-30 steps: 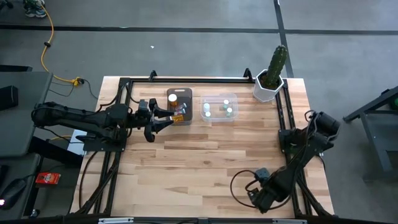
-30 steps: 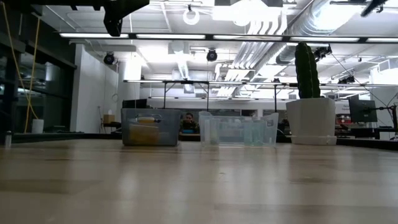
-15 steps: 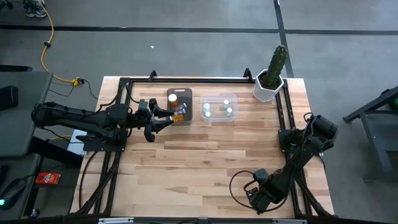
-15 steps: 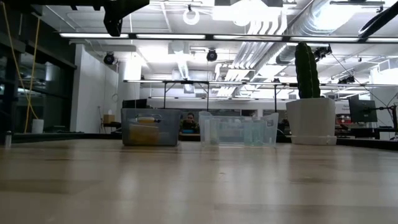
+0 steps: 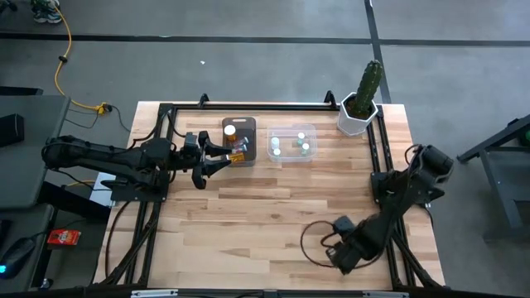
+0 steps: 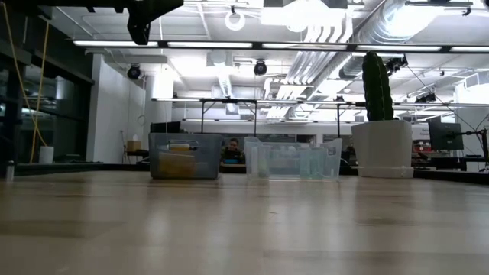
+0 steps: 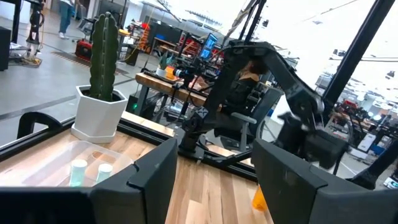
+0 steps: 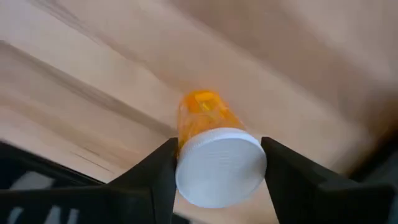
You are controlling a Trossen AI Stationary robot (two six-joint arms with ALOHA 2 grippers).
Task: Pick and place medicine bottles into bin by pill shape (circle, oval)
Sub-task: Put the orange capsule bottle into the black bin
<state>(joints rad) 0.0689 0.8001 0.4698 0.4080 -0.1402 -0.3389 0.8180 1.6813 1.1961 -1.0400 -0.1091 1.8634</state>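
My right gripper [image 5: 338,251] is near the table's front right, shut on an amber medicine bottle [image 8: 205,118] with a white cap. My left gripper [image 5: 217,157] is half open and empty, just left of the grey bin [image 5: 240,124]; its fingers [image 7: 146,180] stand apart. The grey bin holds amber bottles [image 5: 229,130]. The clear bin [image 5: 306,130] beside it holds pale bottles with white caps [image 5: 275,142], which also show in the left wrist view [image 7: 79,171]. My right gripper pinches the amber bottle between its two fingers [image 8: 163,171] at the white cap end [image 8: 221,165]. The cap faces the wrist and the amber body points away, toward the wooden table top. Whether the bottle's far end touches the table, I cannot tell.
A white pot with a green cactus [image 5: 360,103] stands at the far right corner. Black frame rails [image 5: 377,157] run along the table's left, far and right sides. A black cable [image 5: 315,240] loops by my right gripper. Bare wood lies in the middle.
My right gripper, with the amber bottle, has shifted a little toward the table's left and far edge, and its cable loop has moved with it. My left arm has kept still.
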